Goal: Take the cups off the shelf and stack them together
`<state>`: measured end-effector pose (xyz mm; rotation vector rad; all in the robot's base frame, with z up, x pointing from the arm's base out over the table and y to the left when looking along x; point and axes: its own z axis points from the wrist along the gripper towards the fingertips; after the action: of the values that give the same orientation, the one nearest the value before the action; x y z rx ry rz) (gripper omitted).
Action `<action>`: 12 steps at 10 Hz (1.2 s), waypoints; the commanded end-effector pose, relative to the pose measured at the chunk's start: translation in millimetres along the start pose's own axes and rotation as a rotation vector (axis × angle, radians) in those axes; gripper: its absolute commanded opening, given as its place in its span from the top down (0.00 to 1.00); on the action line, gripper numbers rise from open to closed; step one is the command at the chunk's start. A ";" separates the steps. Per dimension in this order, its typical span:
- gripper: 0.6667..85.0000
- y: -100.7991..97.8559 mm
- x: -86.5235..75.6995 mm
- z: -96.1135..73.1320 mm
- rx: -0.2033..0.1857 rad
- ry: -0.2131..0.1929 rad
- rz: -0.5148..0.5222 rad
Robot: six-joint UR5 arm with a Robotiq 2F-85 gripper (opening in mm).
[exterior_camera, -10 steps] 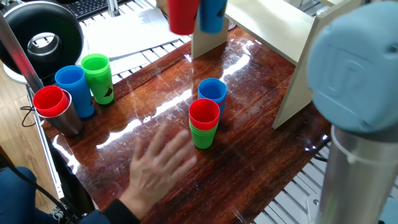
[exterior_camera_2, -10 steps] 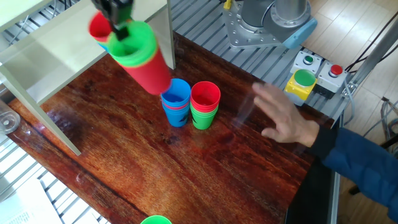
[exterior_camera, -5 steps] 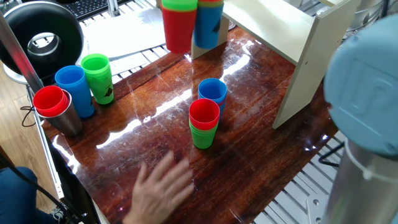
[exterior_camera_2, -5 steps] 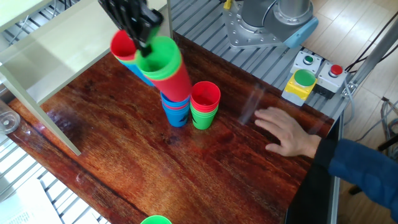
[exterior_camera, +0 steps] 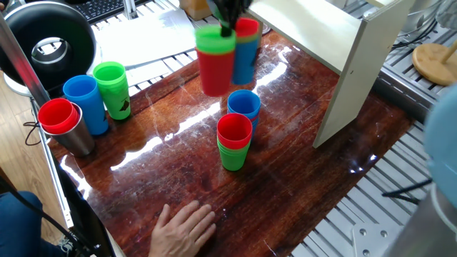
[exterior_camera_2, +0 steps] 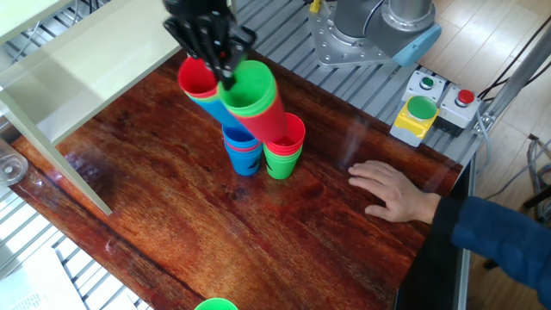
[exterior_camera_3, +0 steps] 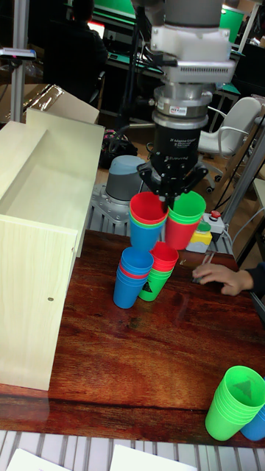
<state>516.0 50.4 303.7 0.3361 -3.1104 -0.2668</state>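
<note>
My gripper [exterior_camera_2: 220, 60] [exterior_camera_3: 170, 197] hangs above the table, shut on the touching rims of two held cup stacks. One is a red cup with a green rim inside [exterior_camera: 216, 61] [exterior_camera_2: 256, 96] [exterior_camera_3: 185, 219]. The other is a blue cup with a red one inside [exterior_camera: 245, 51] [exterior_camera_2: 199, 83] [exterior_camera_3: 147, 221]. Below them stand a blue stack [exterior_camera: 244, 105] [exterior_camera_2: 244, 152] [exterior_camera_3: 132, 283] and a red-on-green stack [exterior_camera: 234, 143] [exterior_camera_2: 285, 148] [exterior_camera_3: 158, 274]. The cream shelf [exterior_camera: 343, 36] [exterior_camera_2: 86, 60] [exterior_camera_3: 37, 243] stands beside them.
A person's hand [exterior_camera: 183, 227] [exterior_camera_2: 392, 189] [exterior_camera_3: 221, 276] lies flat on the table. A green cup [exterior_camera: 112, 89], a blue cup [exterior_camera: 86, 103] and a red cup in a grey metal tumbler [exterior_camera: 64, 125] stand at one edge. A button box [exterior_camera_2: 422, 112] sits near the arm's base.
My gripper has carried the two held stacks away from the shelf and down toward the standing stacks. The person's hand has come down to rest flat on the table.
</note>
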 end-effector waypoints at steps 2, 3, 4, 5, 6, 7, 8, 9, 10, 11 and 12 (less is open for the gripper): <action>0.99 0.0 26.2 18.6 0.030 0.035 -0.151; 0.99 4.9 26.7 22.9 0.013 0.025 -0.141; 0.99 7.1 27.5 26.3 0.009 0.019 -0.141; 0.99 9.5 29.5 29.0 0.003 0.017 -0.147; 0.99 8.9 31.2 32.7 0.010 0.016 -0.164; 0.99 9.7 31.1 35.5 0.016 0.015 -0.173; 0.99 9.8 31.1 38.0 0.030 0.018 -0.174; 0.99 13.0 29.4 41.8 0.028 0.013 -0.168; 0.99 15.2 27.1 46.3 0.023 0.004 -0.164; 0.99 16.8 26.2 49.4 0.019 0.001 -0.161; 0.99 18.5 25.0 52.0 0.017 -0.003 -0.155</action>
<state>485.4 62.8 260.8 0.5839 -3.0818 -0.2168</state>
